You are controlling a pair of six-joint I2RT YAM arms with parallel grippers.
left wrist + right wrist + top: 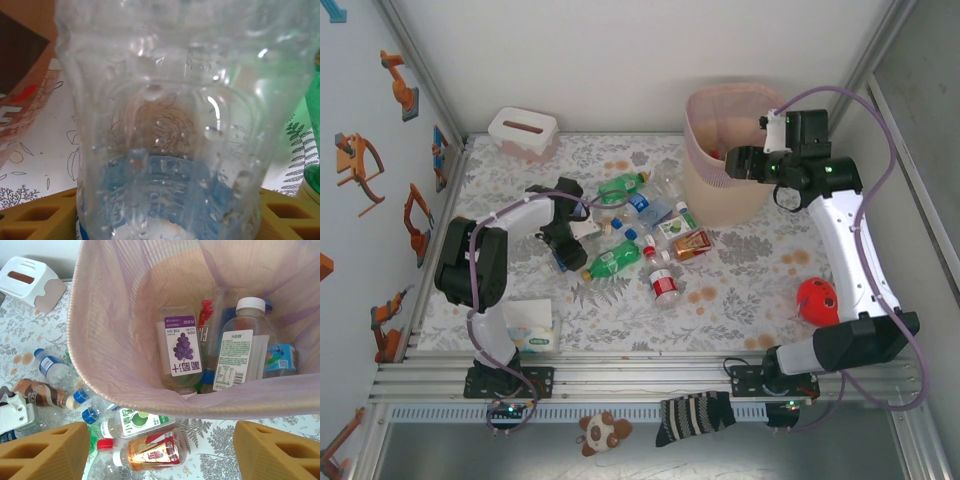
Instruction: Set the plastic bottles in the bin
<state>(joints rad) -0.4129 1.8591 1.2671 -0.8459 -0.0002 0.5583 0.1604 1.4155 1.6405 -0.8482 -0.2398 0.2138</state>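
A heap of plastic bottles (640, 235) lies mid-table, left of the bin (705, 105): green ones (613, 258), a red-labelled one (663, 283) and an orange-labelled one (692, 243). My left gripper (575, 235) is down at the heap's left edge. A clear bottle (165, 125) with a blue label sits between its yellow fingers (40, 220), which press on both its sides. My right gripper (735, 160) hangs open and empty over the bin's near rim (150, 405). Inside lie a grape-label bottle (182, 347), a white-capped one (240, 355) and a blue one (279, 360).
A white tissue box (523, 132) stands at the back left and a soft tissue pack (530, 330) near the left arm's base. A red round object (817, 300) lies at the right. A striped sock (695, 415) and a plush toy (603, 430) lie off the front rail.
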